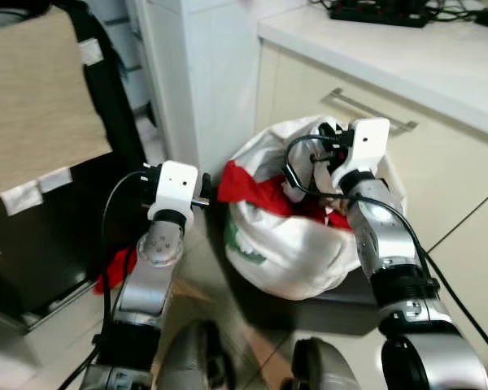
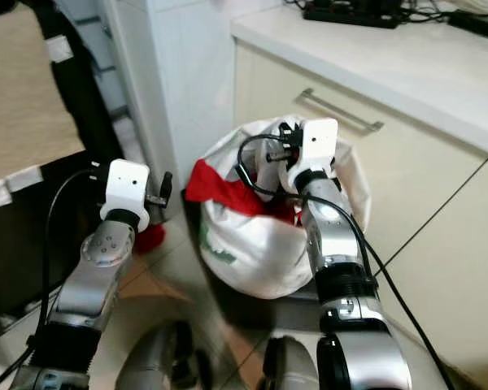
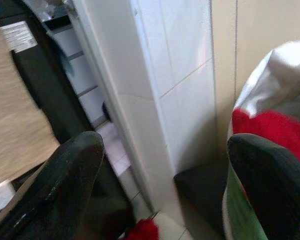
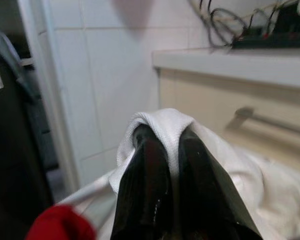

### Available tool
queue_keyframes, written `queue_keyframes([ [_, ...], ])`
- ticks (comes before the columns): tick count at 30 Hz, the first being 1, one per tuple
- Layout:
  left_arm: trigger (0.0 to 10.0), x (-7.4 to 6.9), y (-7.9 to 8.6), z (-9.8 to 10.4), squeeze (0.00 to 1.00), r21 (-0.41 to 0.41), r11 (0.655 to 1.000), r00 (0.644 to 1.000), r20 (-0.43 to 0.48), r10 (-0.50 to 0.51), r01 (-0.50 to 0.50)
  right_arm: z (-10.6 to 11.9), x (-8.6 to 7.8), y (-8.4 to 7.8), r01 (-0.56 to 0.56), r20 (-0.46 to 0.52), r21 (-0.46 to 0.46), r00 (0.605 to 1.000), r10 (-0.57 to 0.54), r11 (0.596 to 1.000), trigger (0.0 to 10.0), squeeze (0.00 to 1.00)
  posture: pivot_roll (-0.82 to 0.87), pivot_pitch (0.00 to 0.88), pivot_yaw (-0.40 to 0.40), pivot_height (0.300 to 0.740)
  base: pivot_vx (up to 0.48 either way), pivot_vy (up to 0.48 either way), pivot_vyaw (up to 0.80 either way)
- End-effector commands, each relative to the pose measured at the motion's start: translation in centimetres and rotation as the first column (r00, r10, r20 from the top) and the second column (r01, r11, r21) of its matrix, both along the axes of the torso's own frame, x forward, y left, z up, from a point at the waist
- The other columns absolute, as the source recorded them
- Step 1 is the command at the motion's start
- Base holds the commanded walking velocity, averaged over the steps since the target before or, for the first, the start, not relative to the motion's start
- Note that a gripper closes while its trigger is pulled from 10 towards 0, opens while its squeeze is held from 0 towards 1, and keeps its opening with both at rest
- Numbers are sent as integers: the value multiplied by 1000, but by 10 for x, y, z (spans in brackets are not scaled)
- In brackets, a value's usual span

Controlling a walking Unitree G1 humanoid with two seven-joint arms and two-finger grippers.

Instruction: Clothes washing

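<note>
**Right gripper pinching the laundry basket's rim**

The right gripper [image 4: 162, 150] is clenching the rim of the white cloth basket by the cabinet, in which a white garment is sitting heaped with a red garment [image 1: 248, 188]. The left gripper [image 3: 165, 180] is hovering spread just beside the heap.

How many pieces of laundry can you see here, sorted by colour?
White: 1, the white cloth heaped in the basket.
Red: 2, the red cloth in the heap and the red piece on the floor.
Total: 3 visible; more may be hidden underneath.
</note>
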State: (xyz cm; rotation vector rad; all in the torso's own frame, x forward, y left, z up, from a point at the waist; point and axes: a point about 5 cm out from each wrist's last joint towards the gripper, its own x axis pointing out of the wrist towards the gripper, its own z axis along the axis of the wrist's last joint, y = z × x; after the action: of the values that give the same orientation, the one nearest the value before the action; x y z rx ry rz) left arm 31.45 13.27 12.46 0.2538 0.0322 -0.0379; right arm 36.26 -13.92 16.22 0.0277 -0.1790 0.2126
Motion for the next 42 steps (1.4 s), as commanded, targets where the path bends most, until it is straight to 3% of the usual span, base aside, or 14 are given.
queue_keyframes([
  [1, 10000, 2, -3, 3, 0, 3, 1000, 1000, 16, -15, 15, 2, -1, -1, 7, 18, 14, 1000, -8, 1000, 0, 0, -101, 0, 43, 690, 0, 0, 0],
  [11, 10000, 1, 1, 1, 0, 17, 1000, 999, 32, -7, 7, -13, -6, 3, -8, -35, 5, 999, 8, 1000, 0, 0, -78, 0, 28, 740, 0, 0, 0],
  [25, 10000, 5, 4, -1, 0, 33, 999, 999, 36, -7, 6, -16, -3, 3, -19, -54, 17, 998, 20, 1000, 0, 0, -71, 0, 24, 740, 0, 0, 0],
  [33, 10000, 8, 3, -2, 0, 27, 1000, 1000, 29, -1, 1, -15, -1, -2, 12, -42, -67, 999, -15, 998, 0, 0, -65, 0, 15, 740, 0, 0, 0],
  [42, 10000, 7, 1, -3, 0, 29, 1000, 999, 36, -9, 8, -10, 1, 4, 4, -15, -56, 1000, -5, 998, 0, 0, -55, 0, 14, 740, 0, 0, 537],
])
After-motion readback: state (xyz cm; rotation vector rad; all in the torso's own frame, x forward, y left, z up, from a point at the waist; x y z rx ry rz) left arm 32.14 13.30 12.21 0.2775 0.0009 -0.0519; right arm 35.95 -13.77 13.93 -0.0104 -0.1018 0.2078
